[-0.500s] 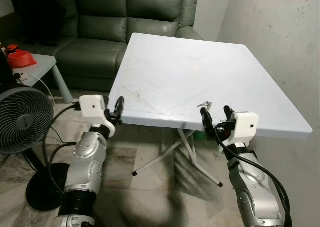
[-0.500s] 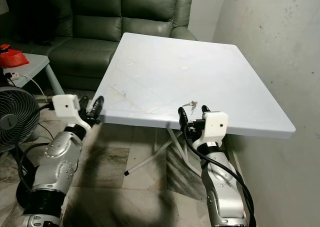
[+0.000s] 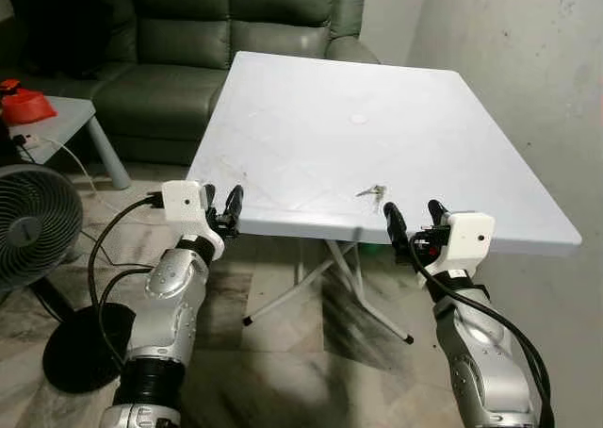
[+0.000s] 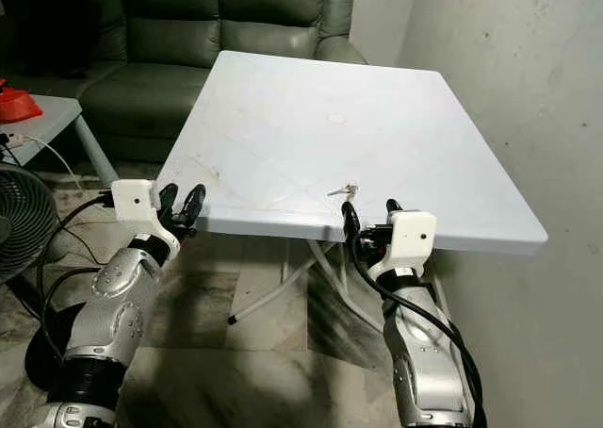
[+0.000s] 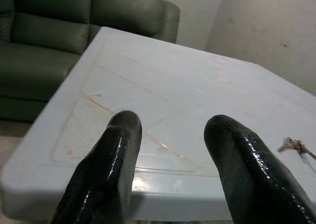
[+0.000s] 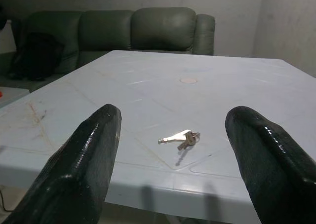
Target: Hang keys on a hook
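A small bunch of keys [image 3: 374, 191] lies on the white plastic table [image 3: 311, 136], close to its near edge. In the right wrist view the keys [image 6: 179, 139] rest flat between and beyond the two black fingers. My right gripper [image 3: 415, 222] is open at the table's front edge, just short of the keys and a little to their right. My left gripper [image 3: 221, 207] is open at the table's near left corner, nothing between its fingers [image 5: 106, 174]. The keys [image 5: 295, 146] sit far off to its side.
A dark green sofa [image 3: 179, 41] stands behind the table. A low grey side table [image 3: 57, 126] with a red item [image 3: 24, 103] is at the left. A black floor fan [image 3: 33, 230] is beside my left arm. A bare wall [image 3: 528, 70] runs along the right.
The camera has shifted forward, so the table sits a bit nearer and higher in view. Both grippers stay open at the table's front edge.
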Robot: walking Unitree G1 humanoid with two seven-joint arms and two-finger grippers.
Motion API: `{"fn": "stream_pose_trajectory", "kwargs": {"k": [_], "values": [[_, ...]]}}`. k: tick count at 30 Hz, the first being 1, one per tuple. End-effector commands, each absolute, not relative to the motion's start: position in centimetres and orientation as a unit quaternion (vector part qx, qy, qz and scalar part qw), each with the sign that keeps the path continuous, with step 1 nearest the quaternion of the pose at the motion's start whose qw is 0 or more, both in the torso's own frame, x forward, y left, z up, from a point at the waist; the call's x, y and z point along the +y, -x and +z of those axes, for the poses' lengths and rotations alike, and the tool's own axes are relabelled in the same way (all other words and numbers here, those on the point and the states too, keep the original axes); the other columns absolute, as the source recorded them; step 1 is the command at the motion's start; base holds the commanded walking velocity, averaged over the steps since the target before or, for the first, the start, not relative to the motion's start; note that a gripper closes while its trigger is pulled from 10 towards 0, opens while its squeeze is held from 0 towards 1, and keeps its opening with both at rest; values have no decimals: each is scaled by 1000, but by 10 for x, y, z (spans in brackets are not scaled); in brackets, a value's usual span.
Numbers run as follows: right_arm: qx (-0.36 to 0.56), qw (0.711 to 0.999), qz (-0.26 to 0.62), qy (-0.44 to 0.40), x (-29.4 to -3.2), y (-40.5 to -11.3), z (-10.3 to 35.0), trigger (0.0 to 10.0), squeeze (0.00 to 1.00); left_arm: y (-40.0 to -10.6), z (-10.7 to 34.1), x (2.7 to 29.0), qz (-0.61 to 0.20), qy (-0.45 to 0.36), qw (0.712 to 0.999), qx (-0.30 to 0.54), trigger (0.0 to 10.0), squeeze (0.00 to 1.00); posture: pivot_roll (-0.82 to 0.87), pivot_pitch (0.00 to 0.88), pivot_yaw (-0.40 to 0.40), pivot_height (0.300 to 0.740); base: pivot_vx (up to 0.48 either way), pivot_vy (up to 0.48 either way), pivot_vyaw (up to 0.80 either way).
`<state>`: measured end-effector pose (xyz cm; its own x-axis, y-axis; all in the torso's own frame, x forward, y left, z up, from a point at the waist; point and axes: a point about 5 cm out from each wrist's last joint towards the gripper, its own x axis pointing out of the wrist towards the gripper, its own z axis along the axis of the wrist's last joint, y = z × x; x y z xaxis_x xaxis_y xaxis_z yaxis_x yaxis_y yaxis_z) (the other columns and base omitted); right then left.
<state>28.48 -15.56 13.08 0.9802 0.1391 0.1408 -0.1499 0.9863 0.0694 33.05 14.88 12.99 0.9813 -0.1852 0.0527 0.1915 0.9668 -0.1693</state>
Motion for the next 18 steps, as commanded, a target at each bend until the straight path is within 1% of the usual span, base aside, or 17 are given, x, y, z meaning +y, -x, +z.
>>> {"fn": "stream_pose_trajectory", "kwargs": {"k": [1,6,18], "values": [[-66,994,72,-39,-157,-285,131,10000,0,-333,132,145,-105,81,991,-16,10000,0,-167,4,-51,740,0,0,0],[-66,994,75,-39,-156,-286,131,10000,0,-335,133,144,-108,82,991,-16,10000,0,-167,0,-50,740,0,0,0],[-65,994,81,-40,-153,-285,130,10000,0,-335,134,143,-113,81,990,-17,10000,0,-168,0,-46,740,280,0,0]]}}
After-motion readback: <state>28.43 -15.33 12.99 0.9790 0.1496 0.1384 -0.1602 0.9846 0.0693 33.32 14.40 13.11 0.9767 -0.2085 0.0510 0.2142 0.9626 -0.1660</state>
